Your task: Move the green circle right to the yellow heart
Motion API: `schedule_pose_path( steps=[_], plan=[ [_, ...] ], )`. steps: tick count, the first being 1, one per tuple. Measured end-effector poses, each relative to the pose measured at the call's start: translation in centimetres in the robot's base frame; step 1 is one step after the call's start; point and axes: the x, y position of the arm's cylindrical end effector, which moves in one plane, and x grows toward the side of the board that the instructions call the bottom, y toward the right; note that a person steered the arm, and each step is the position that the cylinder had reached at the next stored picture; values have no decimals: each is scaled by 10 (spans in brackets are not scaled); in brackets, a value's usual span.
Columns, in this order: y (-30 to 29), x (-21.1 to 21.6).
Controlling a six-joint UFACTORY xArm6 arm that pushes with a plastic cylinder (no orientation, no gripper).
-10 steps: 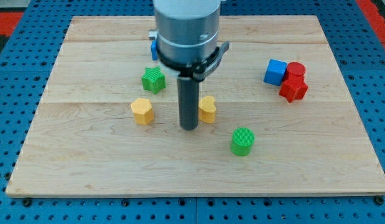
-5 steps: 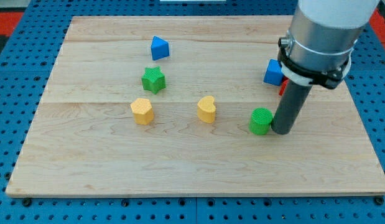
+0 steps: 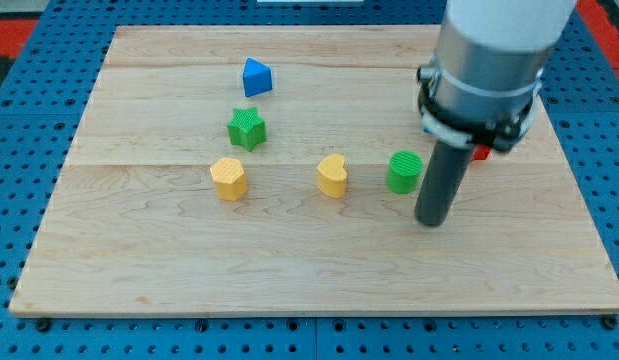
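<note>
The green circle (image 3: 404, 171) stands on the wooden board, to the right of the yellow heart (image 3: 333, 175), with a gap of about one block width between them. My tip (image 3: 431, 221) rests on the board just below and to the right of the green circle, close to it but apart. The rod and the arm body rise above it toward the view's top right.
A green star (image 3: 247, 128) and a blue triangle (image 3: 255, 77) lie at the upper left. A yellow hexagon (image 3: 228, 178) lies left of the heart. A red block (image 3: 479, 153) shows partly behind the arm; the blue cube is hidden.
The green circle has moved up and left, closer to the yellow heart. My tip went from the circle's right side to below and right of it.
</note>
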Motion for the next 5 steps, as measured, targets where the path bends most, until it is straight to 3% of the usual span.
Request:
schedule_pose_path(
  steps=[3,5],
  plan=[
    [-211,-21],
    [-214,-47]
  ],
)
